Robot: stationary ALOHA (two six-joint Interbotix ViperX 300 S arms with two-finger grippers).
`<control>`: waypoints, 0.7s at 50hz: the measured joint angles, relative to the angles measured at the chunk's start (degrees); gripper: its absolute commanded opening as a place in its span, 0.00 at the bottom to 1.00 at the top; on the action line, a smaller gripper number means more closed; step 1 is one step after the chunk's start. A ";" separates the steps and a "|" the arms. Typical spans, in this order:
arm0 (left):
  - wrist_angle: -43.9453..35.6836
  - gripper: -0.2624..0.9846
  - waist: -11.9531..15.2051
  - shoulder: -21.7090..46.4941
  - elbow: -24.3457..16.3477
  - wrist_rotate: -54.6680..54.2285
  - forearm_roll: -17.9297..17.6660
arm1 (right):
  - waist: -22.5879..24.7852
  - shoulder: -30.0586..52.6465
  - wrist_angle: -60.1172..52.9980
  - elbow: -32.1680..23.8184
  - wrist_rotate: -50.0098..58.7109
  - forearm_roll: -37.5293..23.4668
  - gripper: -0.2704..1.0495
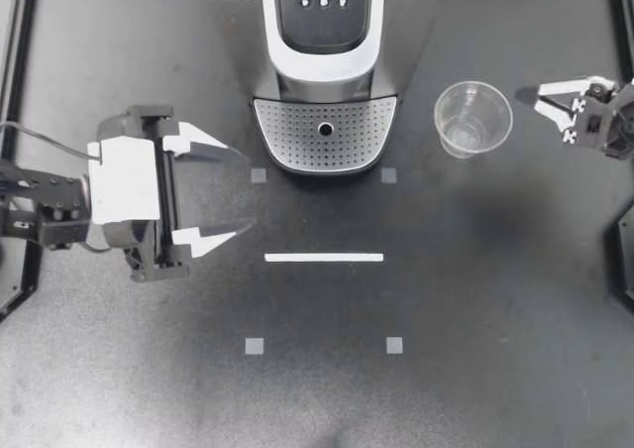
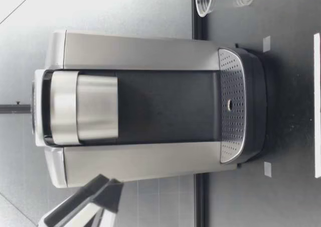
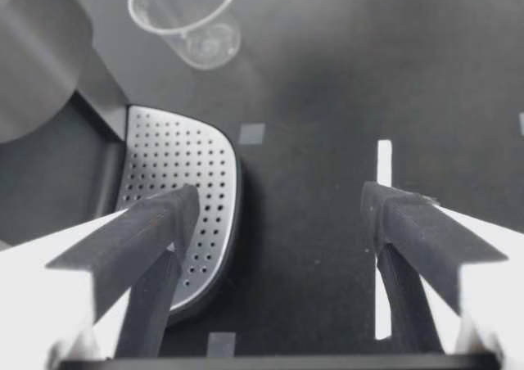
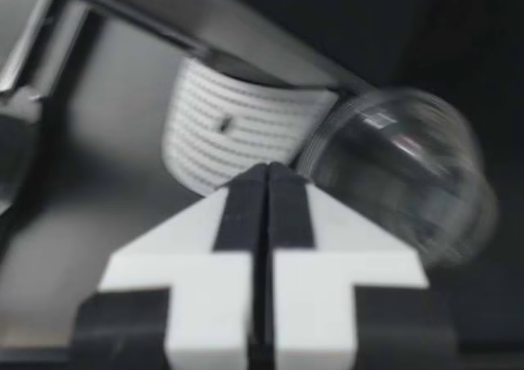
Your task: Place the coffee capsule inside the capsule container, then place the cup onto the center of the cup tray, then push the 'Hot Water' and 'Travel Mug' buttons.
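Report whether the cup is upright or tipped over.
Upright. From above, the cup shows its round rim around its smaller base.

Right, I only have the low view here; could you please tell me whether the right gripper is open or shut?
Observer: The right gripper is shut and holds nothing; the right wrist view shows that plainly.
Operator: Thank you. And the left one?
Observer: The left gripper is open and empty. In the top view it is off to the side of the cup tray, apart from it.
Operator: Where exactly does the cup stand?
Observer: The clear plastic cup stands upright on the table, between the cup tray and the right gripper, not on the tray.
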 measured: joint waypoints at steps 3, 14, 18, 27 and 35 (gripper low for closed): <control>-0.09 0.80 0.00 0.00 0.00 0.00 0.09 | -1.05 0.35 0.79 0.88 0.88 0.00 0.29; 0.09 0.80 0.00 0.09 0.09 0.00 0.09 | -2.11 2.29 2.37 2.02 1.32 0.00 0.41; 0.18 0.80 -0.09 0.35 0.09 0.00 0.09 | -2.11 3.78 2.55 2.02 1.41 0.00 0.47; 0.26 0.80 0.00 0.97 0.18 0.00 0.09 | -2.11 8.70 2.64 1.76 1.41 -0.09 0.60; 0.35 0.80 0.00 1.32 0.09 0.00 0.00 | -2.11 12.92 2.55 0.18 1.23 -0.09 0.62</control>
